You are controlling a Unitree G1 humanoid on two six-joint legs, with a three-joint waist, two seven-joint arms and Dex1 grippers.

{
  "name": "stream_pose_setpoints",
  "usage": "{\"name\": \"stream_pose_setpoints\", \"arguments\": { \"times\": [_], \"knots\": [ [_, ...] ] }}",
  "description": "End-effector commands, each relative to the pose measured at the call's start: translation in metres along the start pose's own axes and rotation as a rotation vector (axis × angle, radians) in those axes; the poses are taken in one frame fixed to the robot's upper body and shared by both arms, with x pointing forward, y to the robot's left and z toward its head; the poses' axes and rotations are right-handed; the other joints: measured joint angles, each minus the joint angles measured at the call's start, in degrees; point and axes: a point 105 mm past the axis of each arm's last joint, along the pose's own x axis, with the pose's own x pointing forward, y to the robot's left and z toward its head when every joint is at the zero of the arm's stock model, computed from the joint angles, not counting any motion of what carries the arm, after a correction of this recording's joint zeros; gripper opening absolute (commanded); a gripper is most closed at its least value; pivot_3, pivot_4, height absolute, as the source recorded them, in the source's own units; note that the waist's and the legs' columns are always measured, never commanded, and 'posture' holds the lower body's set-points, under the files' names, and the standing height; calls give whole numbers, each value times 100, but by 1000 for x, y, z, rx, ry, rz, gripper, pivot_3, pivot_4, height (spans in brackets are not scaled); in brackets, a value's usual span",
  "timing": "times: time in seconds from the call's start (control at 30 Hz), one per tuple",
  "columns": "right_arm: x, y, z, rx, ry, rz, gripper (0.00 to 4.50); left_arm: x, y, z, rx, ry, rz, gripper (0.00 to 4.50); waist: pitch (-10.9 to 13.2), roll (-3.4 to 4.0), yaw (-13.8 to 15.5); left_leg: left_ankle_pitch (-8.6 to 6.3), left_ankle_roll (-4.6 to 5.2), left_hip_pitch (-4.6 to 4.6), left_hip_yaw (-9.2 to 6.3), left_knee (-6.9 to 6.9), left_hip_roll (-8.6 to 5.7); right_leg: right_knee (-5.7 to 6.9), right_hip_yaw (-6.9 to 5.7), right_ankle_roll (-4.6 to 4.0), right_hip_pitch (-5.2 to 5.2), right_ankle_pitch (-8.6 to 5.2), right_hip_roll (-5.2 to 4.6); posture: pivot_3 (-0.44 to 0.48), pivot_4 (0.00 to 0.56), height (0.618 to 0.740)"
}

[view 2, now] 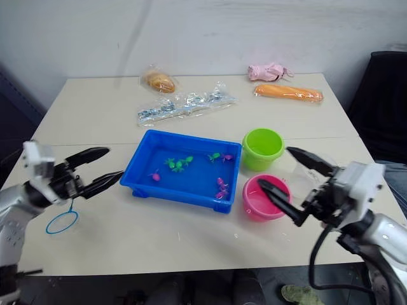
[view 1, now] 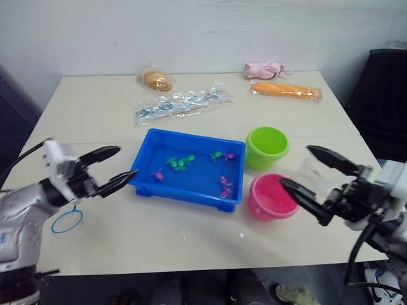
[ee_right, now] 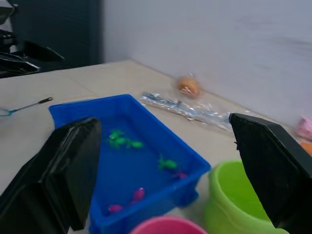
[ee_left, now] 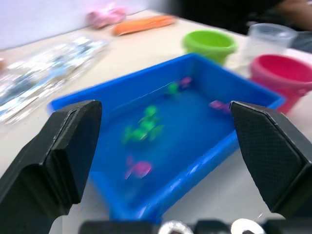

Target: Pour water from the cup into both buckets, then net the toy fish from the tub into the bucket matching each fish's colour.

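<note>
The right gripper point(view 1: 313, 176) is held with jaws released beside the cup point(view 1: 313, 170); the left gripper point(view 1: 114, 166) likewise, empty. The cup should be gripped squarely before pouring into the buckets point(view 1: 267, 147).

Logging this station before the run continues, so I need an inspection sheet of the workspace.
Surface: beige table, dry as far as seen.
Job's things: blue tub holds green and pink toy fish; green bucket and pink bucket beside it; clear cup by the buckets; net lying flat on the table.
Clutter: bagged bread, clear packet, orange packet, pink item.
Grippers: left gripper and right gripper open, empty.
Cables: black cable on the right arm.
Surroundings: wall, black chair.
</note>
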Motion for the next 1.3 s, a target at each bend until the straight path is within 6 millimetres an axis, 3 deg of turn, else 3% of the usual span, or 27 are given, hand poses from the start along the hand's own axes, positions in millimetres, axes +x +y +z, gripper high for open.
{"name": "stream_pose_setpoints", "arguments": {
  "times": [0.03, 0.13, 0.2, 0.3, 0.37, 0.43, 0.63, 0.7, 0.83, 1.03, 1.17, 1.3],
  "knots": [
    [3, 26, -6, -38, -4, 186, 4451, -52, 22, -7, 81, 33, 266, 4500, 0, -14, 6, -4, 5, -1, 0, 2, -2, -2, -2, 0, 1, 0, -1, 0, 150, 740],
    [3, 33, -10, -11, -17, 250, 4451, -104, 26, -29, 65, 118, 451, 4500, -7, -32, -8, -30, 19, 3, 2, 4, -4, -18, -9, 1, 10, 1, -40, 0, 150, 740],
    [7, 34, -12, -23, -31, 296, 4451, -140, 26, -33, 59, 144, 609, 4500, -2, -59, -34, -36, 25, 4, 3, 10, -9, -17, -22, 1, 12, 1, -56, 0, 150, 740],
    [9, 36, -15, -11, -34, 340, 4451, -167, 23, -37, -3, 139, 729, 4500, -5, -88, 5, -44, 36, 8, 15, 16, -15, -53, -56, 3, 19, 2, -87, 0, 150, 740],
    [10, 37, -18, -2, -36, 387, 4451, -188, 15, -51, -136, 196, 841, 4500, -9, -93, 37, -45, 32, 10, -1, 16, -16, -56, -67, 2, 27, 2, -98, 0, 150, 740],
    [11, 38, -19, 8, -42, 413, 4451, -195, 13, -56, -211, 207, 907, 4500, -4, -85, 61, -47, 29, 13, -8, 16, -15, -60, -69, 1, 33, 2, -102, 0, 150, 740],
    [12, 38, -20, 18, -46, 449, 4451, -161, 23, -51, -281, 262, 888, 4500, -3, -82, 191, -42, 14, 10, -33, 16, -13, -55, -89, -15, 34, -1, -102, 0, 150, 740],
    [14, 38, -20, 3, -48, 460, 4451, -130, 35, -53, -278, 369, 829, 4500, 0, -74, 187, -39, 8, 10, -32, 15, -13, -54, -88, -17, 35, -1, -102, 0, 150, 740],
    [18, 34, -21, -30, -40, 458, 4451, -93, 53, -55, -281, 461, 803, 4500, 2, -67, 210, -25, 0, 10, -32, 14, -20, -36, -92, -19, 31, 1, -99, 0, 150, 740],
    [19, 32, -24, -65, -18, 431, 4451, -63, 68, -75, -323, 547, 780, 4500, 0, -62, 59, -27, -1, 9, -9, 4, -25, 7, -133, -13, 0, 3, -67, 0, 150, 740],
    [15, 30, -29, -103, 12, 383, 4451, -54, 81, -103, -361, 667, 787, 4500, 2, -67, 103, -25, 4, 9, -2, 11, -35, 20, -157, -11, -1, 4, -54, 0, 150, 740],
    [15, 30, -30, -112, 11, 355, 4451, -37, 80, -119, -408, 711, 715, 4500, 1, -69, 148, -20, 15, 11, 14, 18, -40, 18, -163, -2, 1, 9, -66, 0, 150, 740]
  ]
}}
